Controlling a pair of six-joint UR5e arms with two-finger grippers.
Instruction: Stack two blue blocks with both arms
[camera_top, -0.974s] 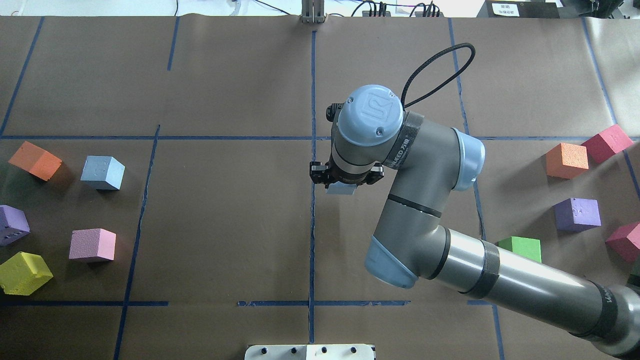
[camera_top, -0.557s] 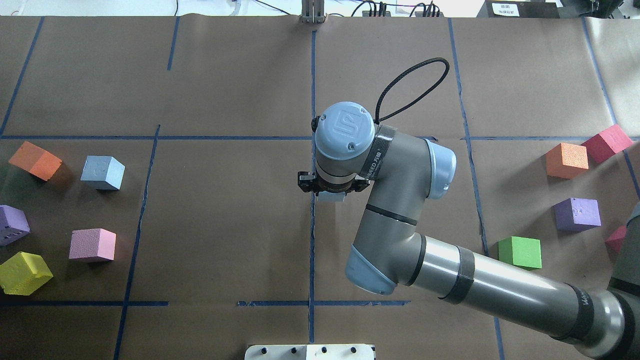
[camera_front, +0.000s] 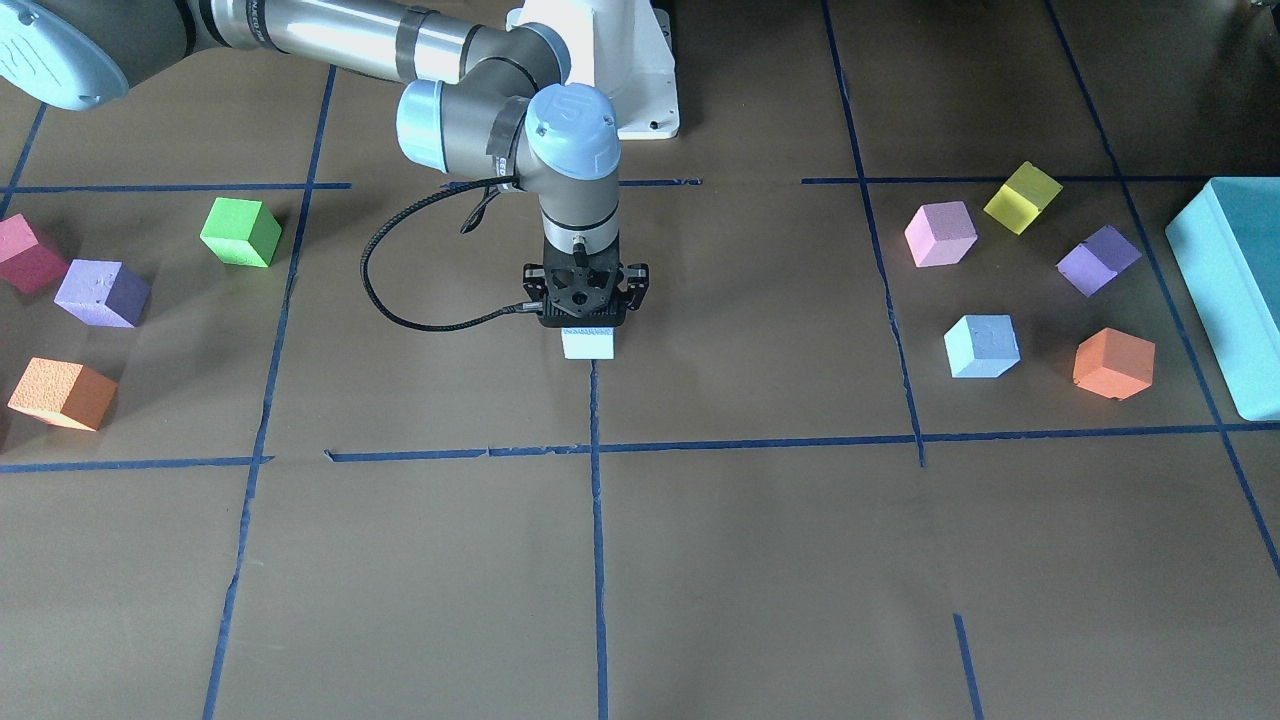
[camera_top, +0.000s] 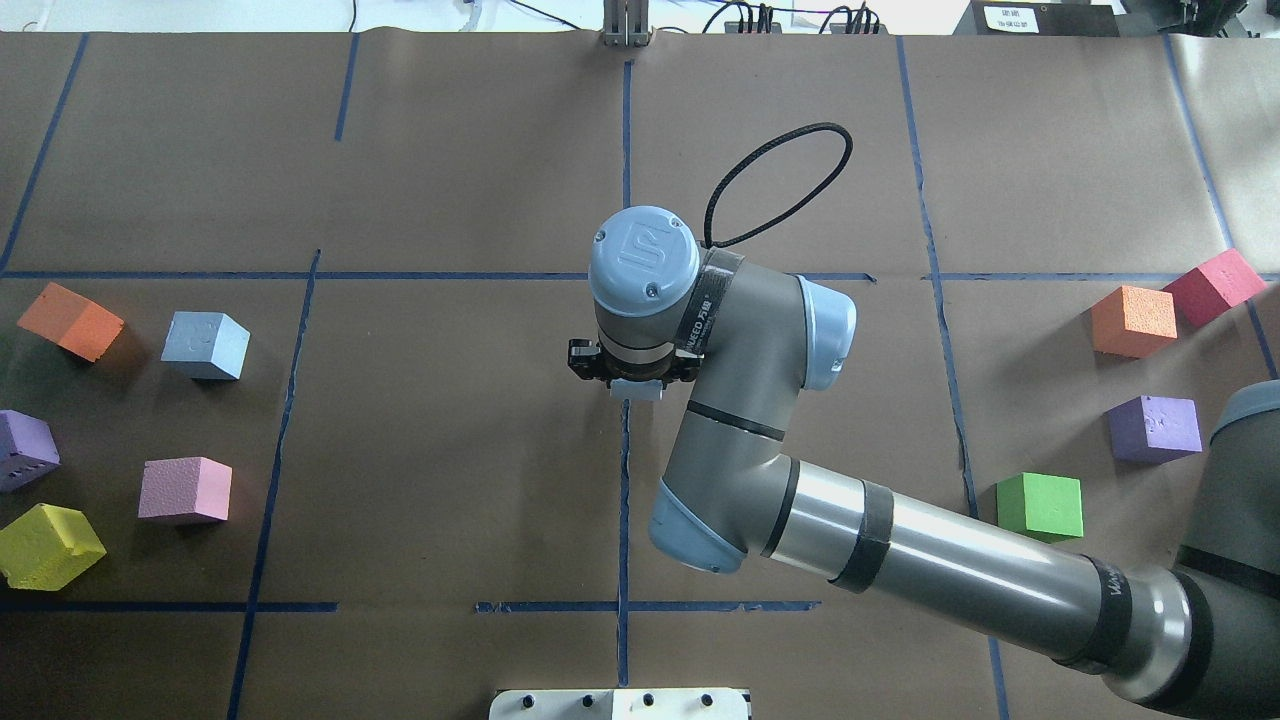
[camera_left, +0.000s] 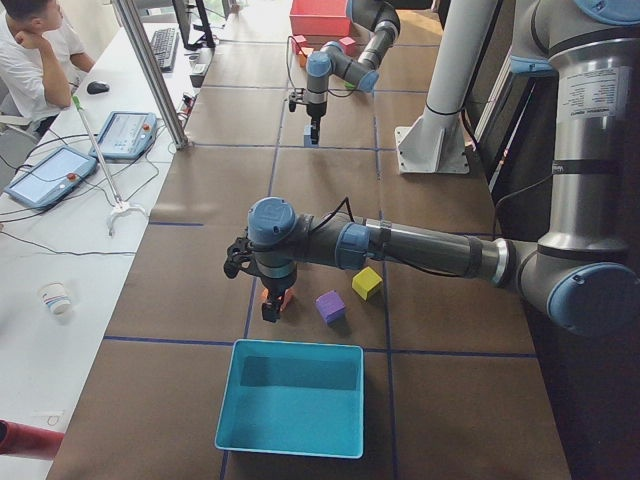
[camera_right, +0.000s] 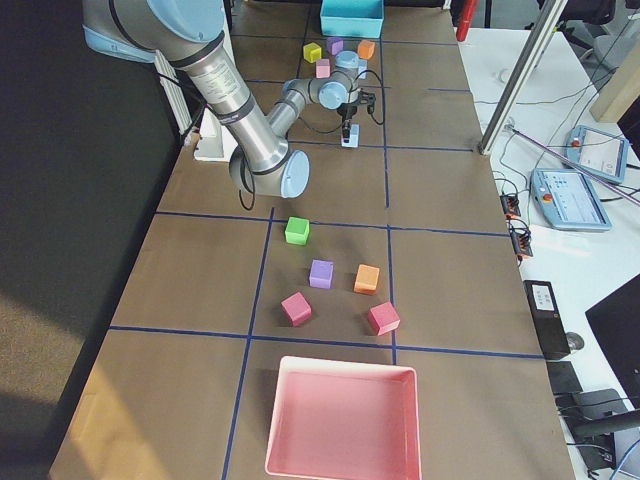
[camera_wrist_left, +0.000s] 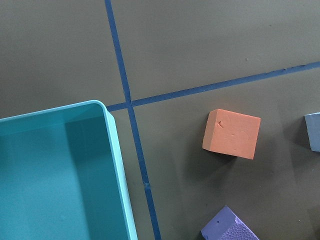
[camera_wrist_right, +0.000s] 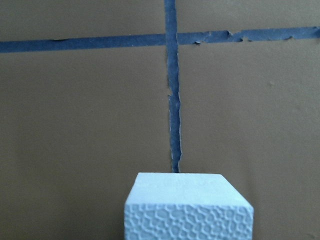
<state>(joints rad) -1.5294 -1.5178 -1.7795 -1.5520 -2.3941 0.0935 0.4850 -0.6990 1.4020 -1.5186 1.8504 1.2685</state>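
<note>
My right gripper (camera_top: 635, 383) is shut on a pale blue block (camera_top: 638, 391) over the centre tape line. In the front view the gripper (camera_front: 587, 325) points straight down with the block (camera_front: 587, 343) at or just above the paper. The block fills the bottom of the right wrist view (camera_wrist_right: 187, 207). The second blue block (camera_top: 205, 345) lies at the table's left side (camera_front: 982, 346), and its edge shows in the left wrist view (camera_wrist_left: 314, 131). My left gripper (camera_left: 268, 308) hangs above the table between the teal box and the orange cube. I cannot tell whether it is open or shut.
An orange cube (camera_wrist_left: 232, 134), a purple cube (camera_wrist_left: 230, 227) and a large teal box (camera_wrist_left: 50, 175) lie below the left wrist. Pink (camera_top: 185, 490) and yellow (camera_top: 48, 545) cubes lie left. Green (camera_top: 1040, 505), purple (camera_top: 1155, 428), orange (camera_top: 1133, 320) and red (camera_top: 1213, 285) cubes lie right.
My right arm has carried the blue block to the left onto the centre tape line and lowered it. The other cubes have not moved.
</note>
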